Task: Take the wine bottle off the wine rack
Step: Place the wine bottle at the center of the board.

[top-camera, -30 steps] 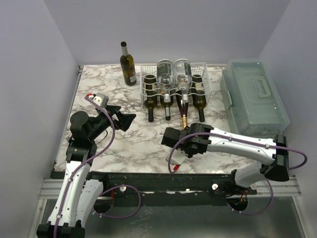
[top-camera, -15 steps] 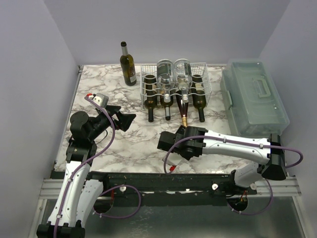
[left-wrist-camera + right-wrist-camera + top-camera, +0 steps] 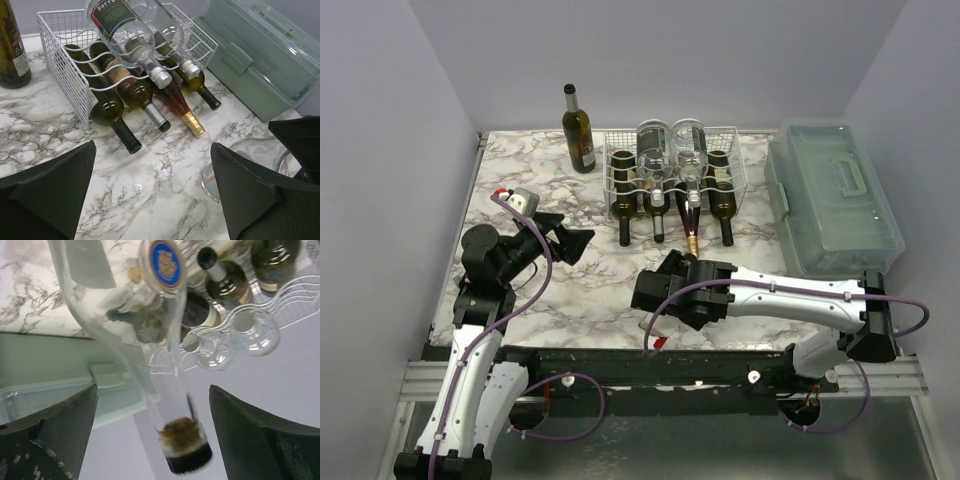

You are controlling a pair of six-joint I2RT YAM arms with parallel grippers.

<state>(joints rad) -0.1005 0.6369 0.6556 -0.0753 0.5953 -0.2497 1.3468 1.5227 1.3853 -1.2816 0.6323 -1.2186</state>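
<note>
Plainly the wine bottle, a clear one with a round blue badge, is off the wine rack. In the right wrist view it runs between the fingers of the right gripper, with its dark cap low in that view and its body leading away. We see that gripper over the middle of the counter, towards 6 o'clock from the rack. The rack sits at 12 o'clock with two clear bottles on its upper tier and four more below. The right gripper's fingers stand wide apart on either side of the glass, and the bottle, let go, stands on the counter. That is where we judge the danger lies. Smooth round glass in a wide, shallow hold could slip or swing if the arm turns or speeds up, and the bottle would then drop on the counter and roll or break. A swing towards 12 o'clock could knock the necks that jut from the rack, the gold-capped bottle first. The left gripper, fingers spread on nothing, hangs at 9 o'clock, well apart. The green box lies at 2 o'clock, out of the way.
</note>
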